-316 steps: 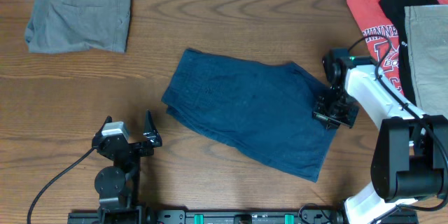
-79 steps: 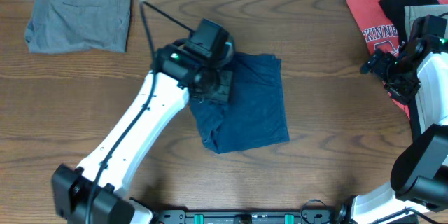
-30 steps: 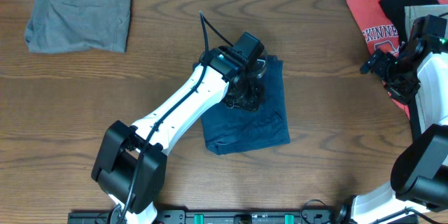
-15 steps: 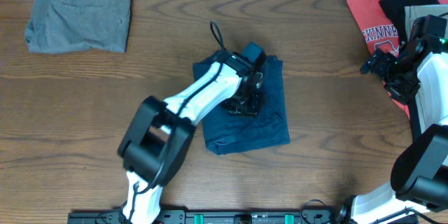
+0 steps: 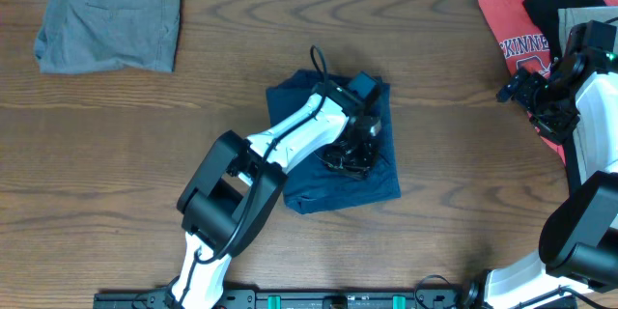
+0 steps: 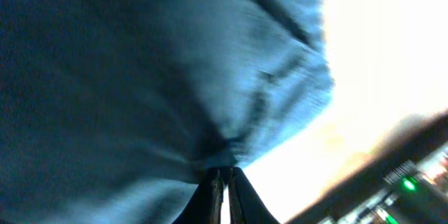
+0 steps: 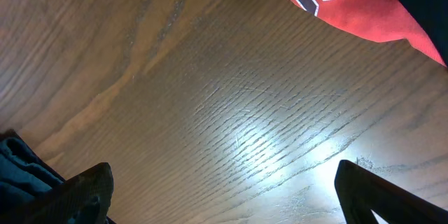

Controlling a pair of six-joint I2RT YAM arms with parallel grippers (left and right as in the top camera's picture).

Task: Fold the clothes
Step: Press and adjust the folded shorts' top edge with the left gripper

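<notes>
The clothes (image 5: 381, 185) are dark navy shorts, folded into a compact block at the middle of the table. My left gripper (image 5: 353, 154) reaches across them from the front left and presses down on the top layer. In the left wrist view the blue cloth (image 6: 140, 77) puckers into the tip of the left gripper (image 6: 224, 180), whose jaws are shut on a pinch of it. My right gripper (image 5: 534, 97) hovers open at the far right, away from the shorts. Its dark fingers (image 7: 87, 190) stand wide apart over bare wood in the right wrist view.
Grey-brown shorts (image 5: 111, 17) lie folded at the back left. A pile with a red printed T-shirt (image 5: 512, 43), a black garment (image 5: 560, 5) and a beige one (image 5: 591, 68) sits at the back right, beside my right arm. The T-shirt's edge (image 7: 364, 7) shows in the right wrist view.
My left gripper moved from the front left onto the shorts and its jaws closed on the cloth. The right arm has lifted away from the shorts and opened its gripper.
</notes>
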